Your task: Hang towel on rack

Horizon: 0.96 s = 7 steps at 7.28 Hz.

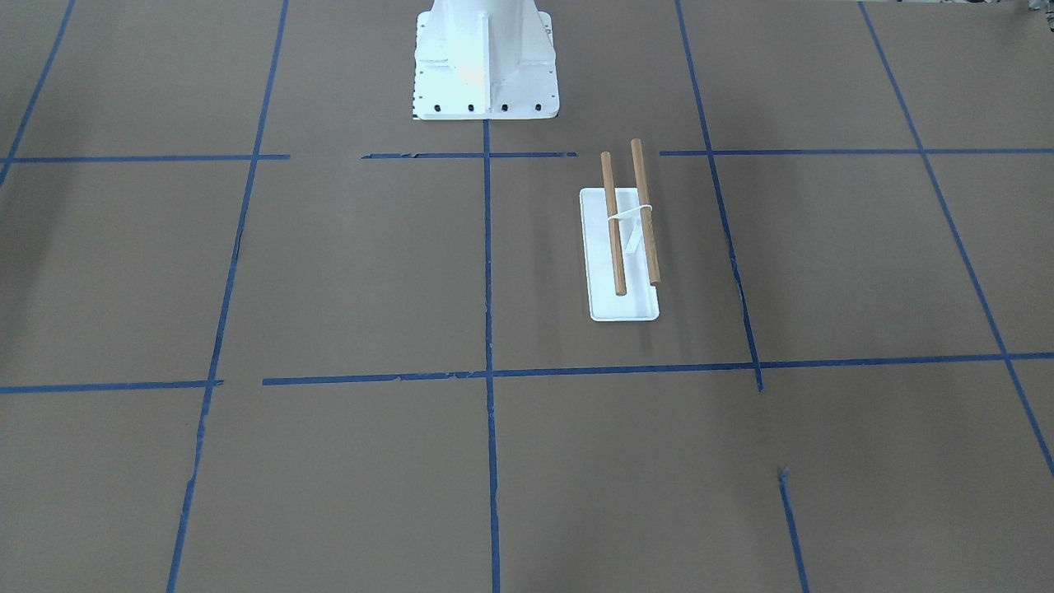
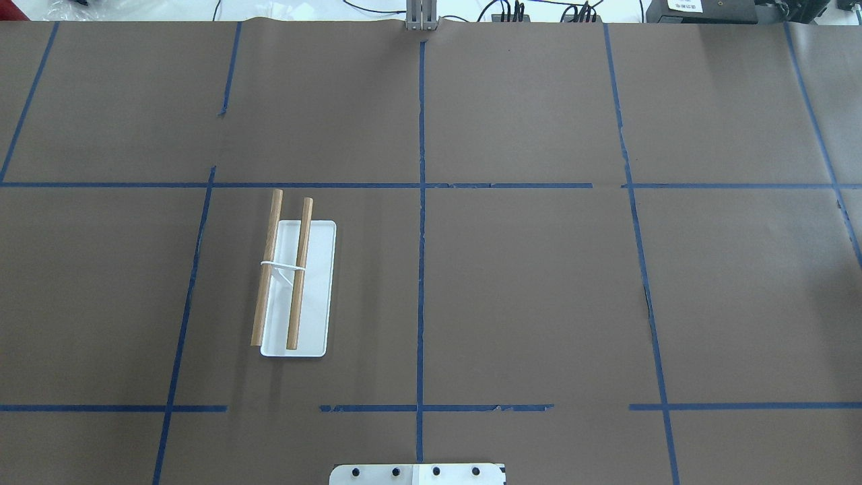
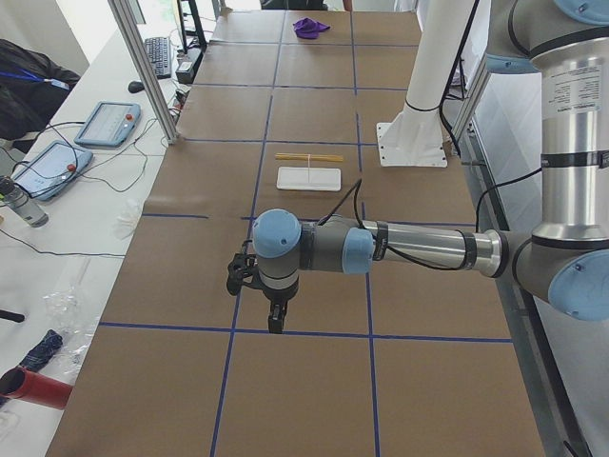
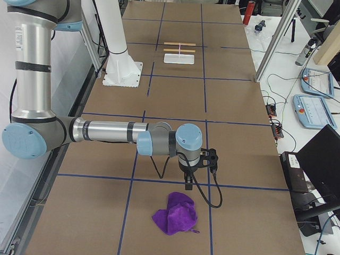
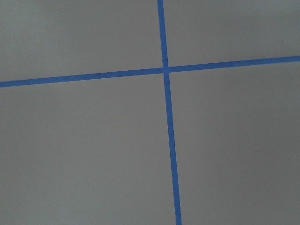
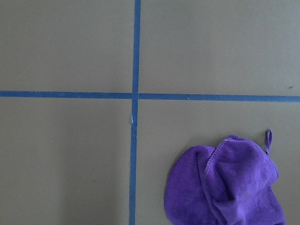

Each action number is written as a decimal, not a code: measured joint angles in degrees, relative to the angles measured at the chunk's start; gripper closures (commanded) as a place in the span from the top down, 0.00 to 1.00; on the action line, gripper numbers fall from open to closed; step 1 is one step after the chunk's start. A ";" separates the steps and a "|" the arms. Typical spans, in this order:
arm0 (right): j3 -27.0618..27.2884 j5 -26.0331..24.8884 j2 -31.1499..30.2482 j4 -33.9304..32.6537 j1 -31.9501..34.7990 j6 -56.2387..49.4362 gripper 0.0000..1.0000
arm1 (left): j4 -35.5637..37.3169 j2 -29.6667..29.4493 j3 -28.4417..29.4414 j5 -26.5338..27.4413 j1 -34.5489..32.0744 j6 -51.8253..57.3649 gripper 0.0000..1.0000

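The rack point(image 2: 316, 289) stands on the brown table with its white base and two wooden dowels bare; it also shows in the front view point(image 1: 638, 305) and far off in both side views point(image 3: 309, 178) point(image 4: 179, 57). The purple towel point(image 4: 175, 215) lies crumpled at the table's right end, at the lower right of the right wrist view point(image 6: 225, 183) and far away in the left side view point(image 3: 306, 27). My right gripper point(image 4: 187, 183) hangs just beyond the towel, apart from it. My left gripper point(image 3: 275, 324) hangs over bare table at the left end. I cannot tell whether either gripper is open or shut.
The white robot pedestal point(image 1: 486, 66) stands at the table's robot-side edge, beside the rack. Blue tape lines cross the brown cover point(image 5: 166, 70). Tablets, cables and bottles lie on the side bench point(image 3: 105, 124). An aluminium post point(image 4: 271, 48) stands at the table's operator-side edge.
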 measured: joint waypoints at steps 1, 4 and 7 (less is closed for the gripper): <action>0.03 0.00 -0.01 0.00 0.00 0.00 1.00 | 0.01 -0.05 -0.31 -0.03 0.00 0.00 1.00; 0.45 -0.22 -2.03 8.11 0.00 -1.43 1.00 | -0.18 -0.76 -1.27 -0.07 0.27 -0.29 1.00; -2.53 0.17 -7.41 20.60 -0.04 -5.54 1.00 | -6.10 -6.58 0.97 -0.24 0.55 -0.54 1.00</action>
